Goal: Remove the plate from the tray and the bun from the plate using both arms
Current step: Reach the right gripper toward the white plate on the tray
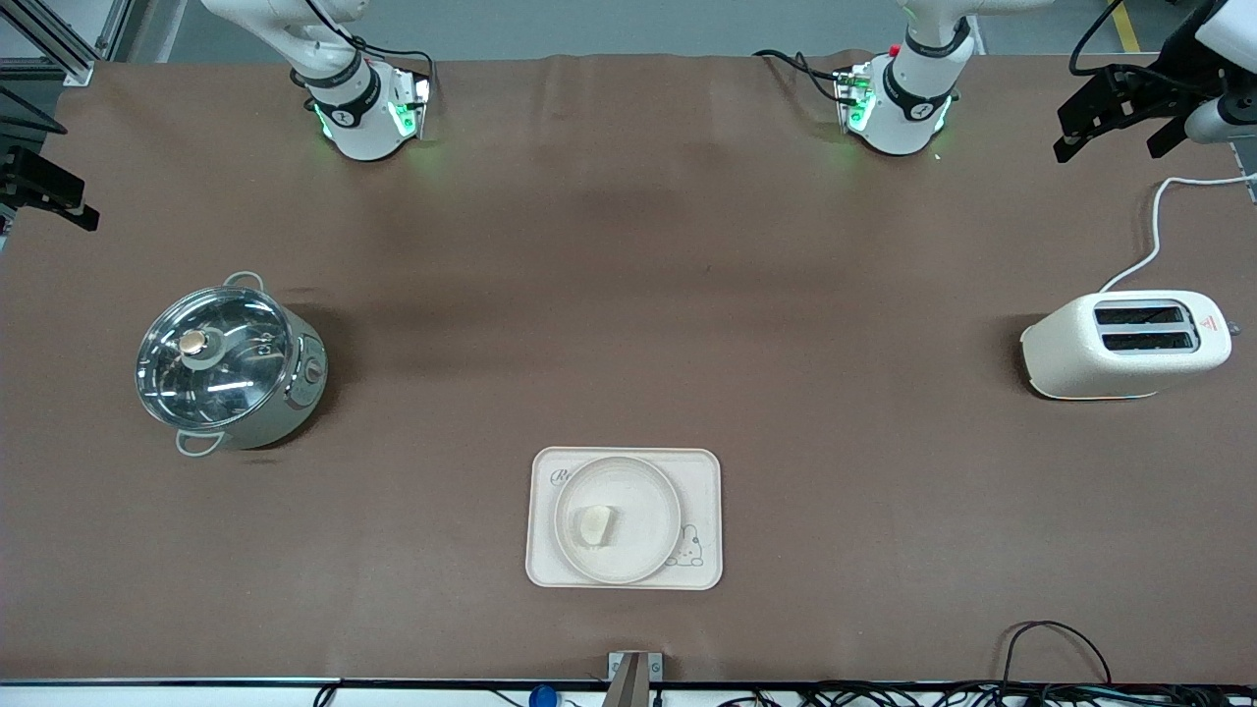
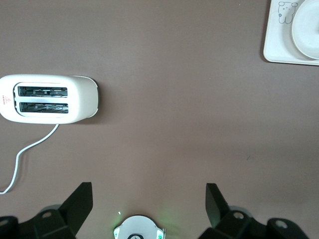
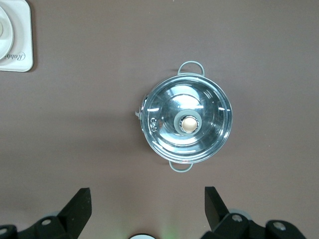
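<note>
The round cream plate (image 1: 618, 519) lies on the rectangular cream tray (image 1: 701, 471) near the front camera, midway between the two arms' ends. The small pale bun (image 1: 595, 524) rests on the plate. Both grippers are at the edges of the front view, held high over the table near their bases. My left gripper (image 2: 149, 189) is open and empty; its view shows part of the plate (image 2: 306, 30) and a corner of the tray (image 2: 279, 45). My right gripper (image 3: 147, 191) is open and empty; its view shows a tray corner (image 3: 17, 55).
A lidded steel pot (image 1: 228, 363) stands toward the right arm's end and shows in the right wrist view (image 3: 187, 122). A cream toaster (image 1: 1129, 344) with a white cord stands toward the left arm's end and shows in the left wrist view (image 2: 50, 98).
</note>
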{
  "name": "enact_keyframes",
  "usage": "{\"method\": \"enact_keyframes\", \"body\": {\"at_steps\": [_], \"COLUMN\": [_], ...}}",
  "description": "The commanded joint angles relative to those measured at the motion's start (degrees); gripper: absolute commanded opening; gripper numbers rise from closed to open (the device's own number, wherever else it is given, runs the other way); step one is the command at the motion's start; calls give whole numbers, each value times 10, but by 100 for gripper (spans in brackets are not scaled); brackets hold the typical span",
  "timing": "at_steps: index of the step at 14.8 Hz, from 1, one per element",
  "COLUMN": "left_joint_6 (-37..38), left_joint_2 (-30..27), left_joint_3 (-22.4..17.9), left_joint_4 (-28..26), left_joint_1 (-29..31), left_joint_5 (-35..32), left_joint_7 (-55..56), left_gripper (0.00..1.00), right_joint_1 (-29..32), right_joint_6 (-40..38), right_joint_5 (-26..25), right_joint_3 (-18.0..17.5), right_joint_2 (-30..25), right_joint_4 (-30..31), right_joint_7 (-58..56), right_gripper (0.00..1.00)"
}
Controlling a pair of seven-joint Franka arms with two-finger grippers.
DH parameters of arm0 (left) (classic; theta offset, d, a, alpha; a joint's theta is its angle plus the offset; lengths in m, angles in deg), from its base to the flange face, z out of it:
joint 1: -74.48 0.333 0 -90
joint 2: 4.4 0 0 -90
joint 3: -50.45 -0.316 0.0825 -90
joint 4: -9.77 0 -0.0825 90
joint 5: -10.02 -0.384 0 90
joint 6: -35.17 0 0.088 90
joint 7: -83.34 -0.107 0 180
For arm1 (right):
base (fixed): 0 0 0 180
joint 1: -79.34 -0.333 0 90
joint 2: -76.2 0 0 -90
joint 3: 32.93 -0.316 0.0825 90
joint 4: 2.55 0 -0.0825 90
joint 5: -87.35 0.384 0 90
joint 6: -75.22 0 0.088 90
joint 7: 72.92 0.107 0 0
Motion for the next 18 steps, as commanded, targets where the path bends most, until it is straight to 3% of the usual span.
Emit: {"method": "enact_keyframes", "body": {"at_steps": [1, 6, 9, 12, 18], "left_joint_6": [12, 12, 12, 12, 11], "left_joint_2": [11, 28, 29, 29, 41], "left_joint_3": [1, 1, 1, 1, 1], "left_joint_4": [18, 43, 44, 44, 45], "left_joint_1": [-1, -2, 2, 3, 3], "left_joint_5": [-6, -6, -6, -6, -3], "left_joint_7": [-7, -6, -6, -6, -6], "left_gripper": [100, 100, 100, 100, 100], "right_joint_1": [5, 4, 5, -20, -76], "right_joint_6": [3, 60, 90, 116, 258], "right_joint_5": [-10, -25, 41, 59, 160], "right_joint_3": [-4, -4, -4, -5, -5], "right_joint_2": [-3, -2, 11, 64, 193], "right_joint_4": [-12, 16, 30, 33, 33], "right_joint_7": [-3, 7, 8, 26, 84], "right_gripper": [100, 100, 100, 100, 100]}}
